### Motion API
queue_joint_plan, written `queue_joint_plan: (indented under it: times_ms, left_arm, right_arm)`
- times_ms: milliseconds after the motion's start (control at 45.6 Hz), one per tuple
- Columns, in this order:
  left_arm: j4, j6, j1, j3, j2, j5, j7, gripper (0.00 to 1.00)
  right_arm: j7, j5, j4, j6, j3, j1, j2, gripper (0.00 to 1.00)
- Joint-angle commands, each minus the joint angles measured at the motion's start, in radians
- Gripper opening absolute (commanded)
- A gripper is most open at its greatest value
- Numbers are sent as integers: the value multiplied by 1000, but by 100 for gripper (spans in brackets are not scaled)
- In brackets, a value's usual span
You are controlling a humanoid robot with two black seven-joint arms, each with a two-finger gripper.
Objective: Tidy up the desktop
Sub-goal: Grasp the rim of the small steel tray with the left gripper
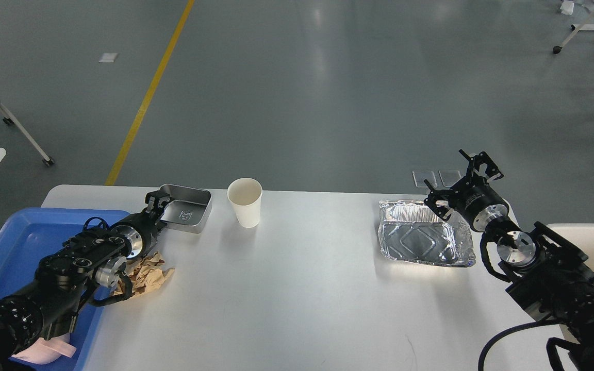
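Broadly, the desktop (297, 288) fills the near half of the view, a white tabletop with rounded corners. At its far left the left gripper (157, 200) sits at the near left corner of a small steel tin (187, 208), which looks tipped up on that side; the fingers are too dark and end-on to tell whether they are clamped or apart. Just near that arm lies a crumpled brown paper (148, 274), and a blue tray (13, 247) sits at the left edge with something pink (44, 350) in its near corner. A white paper cup (245, 202) stands upright just right of the tin. Far right, a foil tray (423, 239) rests on the tabletop, and the right gripper (464, 178) hangs above its far right corner with fingers spread, holding nothing.
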Motion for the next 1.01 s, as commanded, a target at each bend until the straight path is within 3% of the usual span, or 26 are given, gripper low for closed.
queue_joint_plan:
  times_ms: [0,132,548,987]
  left_arm:
    - [0,-22,1,1,3,0,-19,48]
    - [0,-33,3,4,3,0,-19,45]
    - [-2,-33,10,-2,0,-7,-16,49]
    - [17,-19,13,1,-14,-61,-9,47]
  right_arm:
    - [0,0,-1,0,0,0,-4,100]
    - [0,0,-3,0,0,0,-5,100]
    - [-2,0,-3,0,0,0,-5,100]
    - [0,0,-3,0,0,-2,-5,100]
